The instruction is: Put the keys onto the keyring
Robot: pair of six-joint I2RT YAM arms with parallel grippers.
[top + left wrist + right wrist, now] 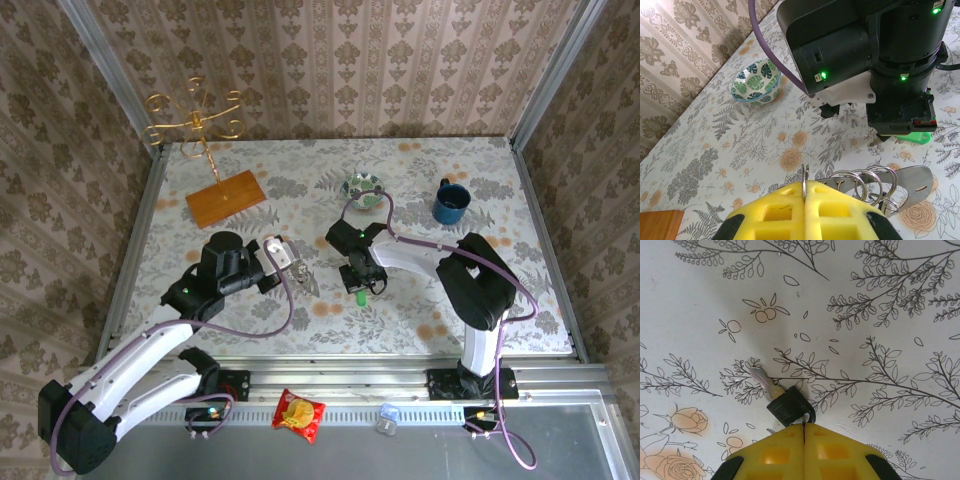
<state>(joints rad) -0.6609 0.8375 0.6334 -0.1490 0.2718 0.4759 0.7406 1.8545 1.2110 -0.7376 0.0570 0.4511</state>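
Keys [361,297] are judged light, stiff and slippery, best pinched by the head: the black key [782,399] is apparently clamped there in the right gripper [803,429] mid-table, the green key [912,137] beside it; the keyring [867,181] is clenched in the left gripper [804,192].

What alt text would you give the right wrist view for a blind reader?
The right gripper, yellow-fingered and shut, pinches the edge of a small black-headed key with a silver blade, lying on a white tablecloth printed with grey leaves and orange roses.
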